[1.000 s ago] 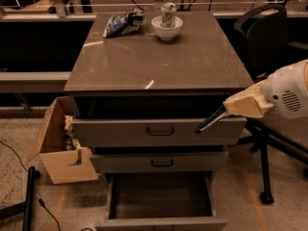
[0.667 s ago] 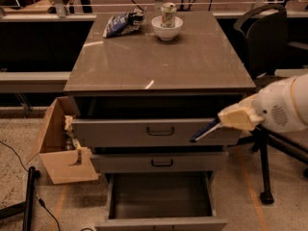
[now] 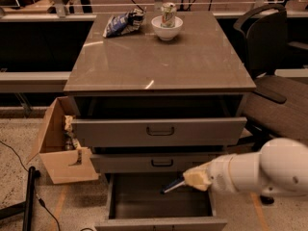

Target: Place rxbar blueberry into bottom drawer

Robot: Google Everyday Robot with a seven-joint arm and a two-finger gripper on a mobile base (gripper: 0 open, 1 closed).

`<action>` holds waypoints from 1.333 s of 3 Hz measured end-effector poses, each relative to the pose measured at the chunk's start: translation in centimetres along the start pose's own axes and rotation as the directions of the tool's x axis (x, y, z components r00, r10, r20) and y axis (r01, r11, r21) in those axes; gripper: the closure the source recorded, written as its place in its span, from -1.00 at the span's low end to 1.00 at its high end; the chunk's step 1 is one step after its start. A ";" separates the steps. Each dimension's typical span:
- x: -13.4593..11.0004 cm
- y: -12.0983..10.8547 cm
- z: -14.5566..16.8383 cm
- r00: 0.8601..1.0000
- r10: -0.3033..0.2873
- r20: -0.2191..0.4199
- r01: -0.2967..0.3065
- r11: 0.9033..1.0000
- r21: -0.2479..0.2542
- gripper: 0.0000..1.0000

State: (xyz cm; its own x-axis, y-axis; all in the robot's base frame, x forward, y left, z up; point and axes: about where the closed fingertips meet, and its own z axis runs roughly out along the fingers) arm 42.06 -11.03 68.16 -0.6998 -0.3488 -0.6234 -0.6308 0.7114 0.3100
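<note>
At the bottom centre of the frame the bottom drawer (image 3: 144, 223) stands pulled wide open, its plain grey front nearest the viewer and its dark inside showing behind it. From the lower right a bulky white arm (image 3: 269, 170) reaches leftward over that drawer's right side. At its tip the pale gripper (image 3: 186, 181) is pinching one end of the bar (image 3: 171, 186), a thin dark strip that slants down and to the left. The bar hangs in the air above the open drawer's inside, near its right rear part, and touches nothing but the gripper. Just behind and above are the middle drawer (image 3: 125, 163) and, above that, the top drawer (image 3: 115, 131), each grey with a black handle; the top one is pulled out a little, leaving a dark gap under the cabinet top (image 3: 159, 61). At the left, beside the cabinet, an open cardboard box (image 3: 60, 162) sits on the speckled floor, with a black pole (image 3: 29, 198) in the lower left corner. Far back on the cabinet top, a white bowl (image 3: 167, 30) holds an upright can (image 3: 168, 12), and a blue-and-white chip bag (image 3: 122, 23) lies just left of it. A dark office chair (image 3: 267, 37) stands at the upper right.
</note>
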 end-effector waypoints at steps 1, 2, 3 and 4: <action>3.5 -1.0 3.1 0.998 0.055 -0.012 -0.055 0.998 0.009 1.00; 3.5 -1.0 3.1 0.998 0.055 -0.012 -0.055 0.998 0.010 1.00; 3.7 -3.0 3.9 0.995 0.091 0.036 -0.093 0.995 0.045 1.00; 3.4 -11.2 6.1 0.971 0.165 0.172 -0.191 0.971 0.142 1.00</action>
State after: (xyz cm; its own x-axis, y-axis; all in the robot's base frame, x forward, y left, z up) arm 48.79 -16.44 58.15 -0.7263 -0.1162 -0.6775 -0.4318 0.8440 0.3182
